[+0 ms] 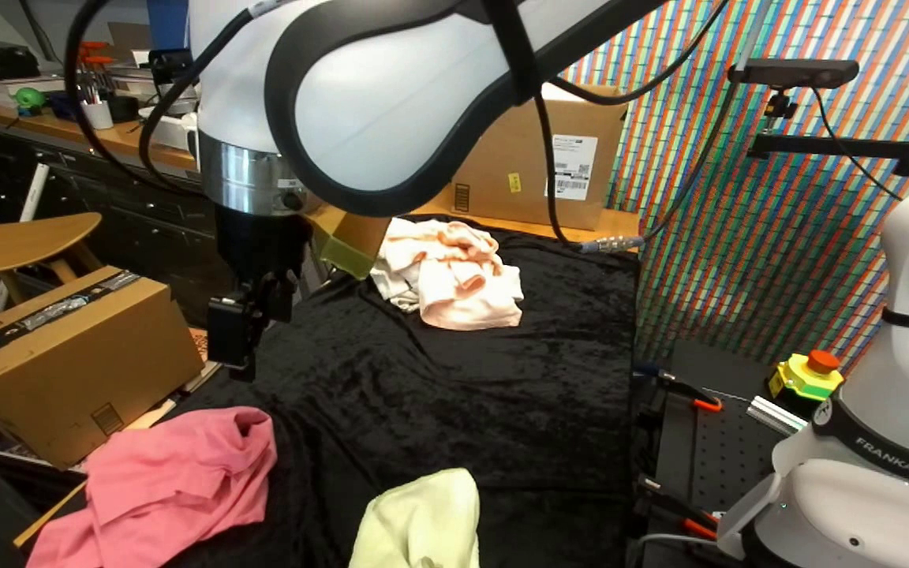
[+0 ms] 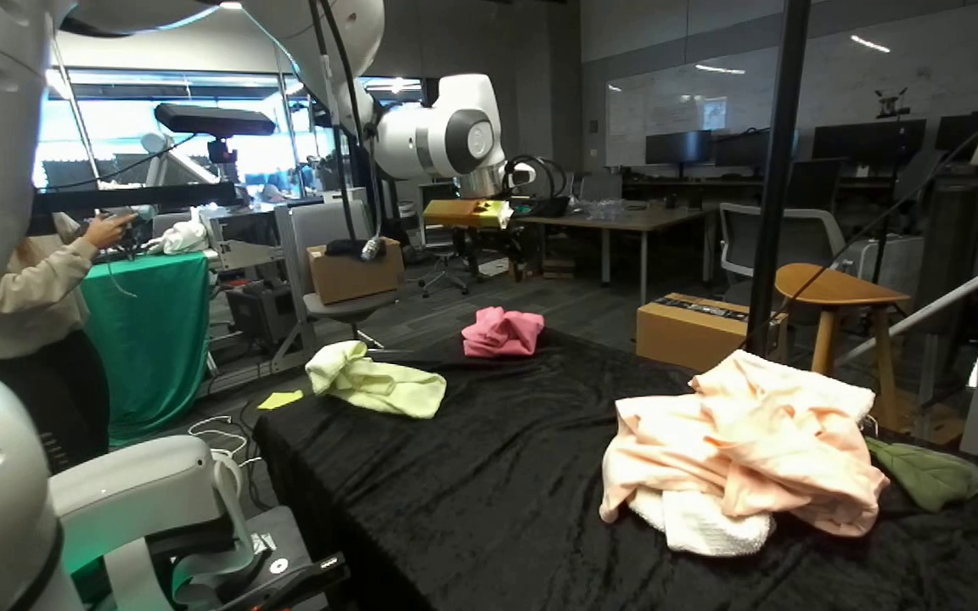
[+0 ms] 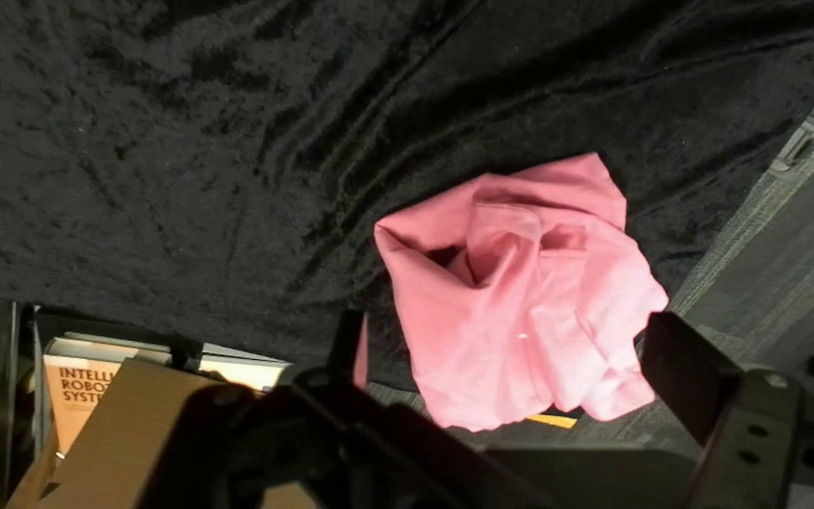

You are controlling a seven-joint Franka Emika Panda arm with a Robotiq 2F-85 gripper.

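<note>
An end effector (image 3: 509,332), its fingers (image 3: 693,372) parted wide and holding nothing, hung above a crumpled pink cloth (image 3: 523,304) at the edge of a black-draped counter (image 1: 462,394). In the wrist view the pink cloth lay framed between the two fingertips, part of it reaching past the counter's edge; in both exterior views a gap separated it from the end effector overhead. A yellow-green cloth (image 2: 374,386) rested on the same counter, near the pink cloth but apart from it. Toward the opposite end lay a heap of peach cloth (image 2: 761,441), with a white towel (image 2: 714,522) showing beneath it and a green leaf-shaped piece (image 2: 930,475) just beside it. A taped cardboard box (image 1: 91,363) stood next to the counter, close by the pink cloth, and an orange book (image 3: 78,403) (its title partly covered, though "ROBO" was legible) jutted out alongside it. A wooden stool (image 2: 837,284) stood behind the box. In an exterior view, a larger carton (image 1: 502,170) bearing a white label stood beyond the peach cloth, while a red-topped button (image 1: 808,377) sat beside the white robot base (image 1: 865,505), its band marked "FRANKA EMIKA." In an exterior view, a person (image 2: 43,280) in a light-colored top stood with one hand raised near a green drape (image 2: 149,348).
</note>
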